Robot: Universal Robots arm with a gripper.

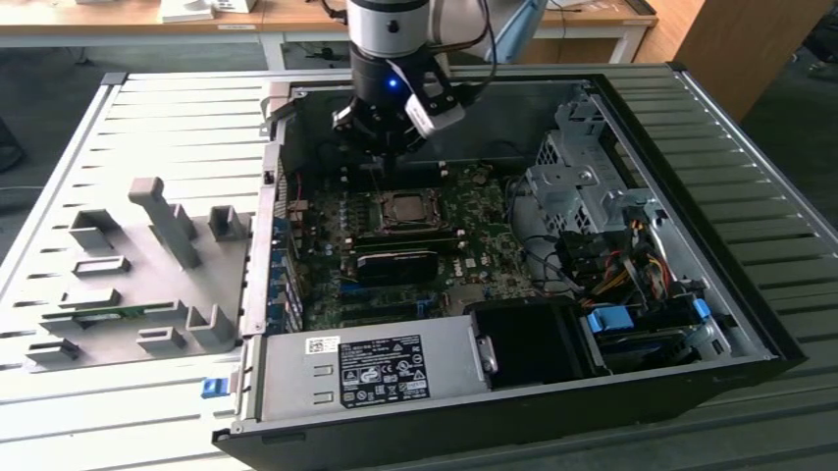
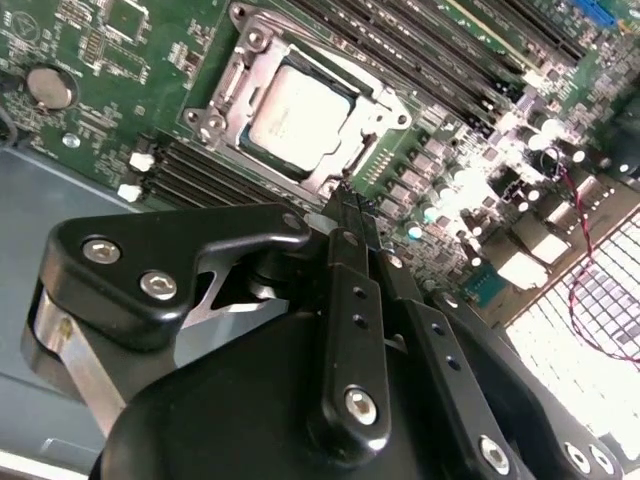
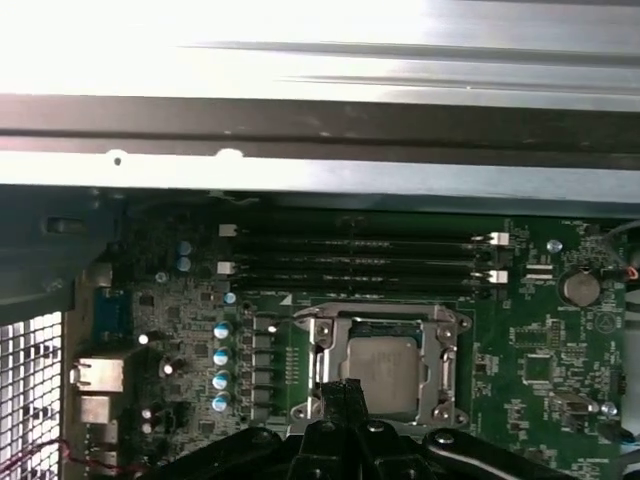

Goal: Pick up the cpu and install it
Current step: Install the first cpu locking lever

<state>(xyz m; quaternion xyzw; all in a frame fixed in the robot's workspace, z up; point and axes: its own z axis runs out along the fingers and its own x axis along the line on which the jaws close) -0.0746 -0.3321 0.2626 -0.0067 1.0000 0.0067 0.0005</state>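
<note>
Item: the cpu, a small flat square chip, silver-grey metal plate uppermost. It lay flat inside the socket frame on the motherboard, within the open computer case; in the first wrist view it showed as a pale square bounded by the metal frame, with the memory slots just beside that frame. In the exterior view the same chip sat near the middle of the board.

Item: the gripper, black, on the arm. It hung above the socket frame, tips just beside the frame's edge and apart from the chip. The fingers were pressed together with nothing between them.

Item: grey fixture blocks, standing on the slatted table, well apart from the socket frame, outside the case wall.

Handling note, as a judgement: the chip was probably light, rigid and thin, with a smooth top plate that offers little friction. Its underside contacts and the socket beneath are likely fragile, so it would tolerate no tilt or sideways scrape. The sensible hold is across two opposite edges of the plate, level, never on the tan underside.

Status: the chip appeared seated in the socket, with no retaining plate visible over it.
</note>
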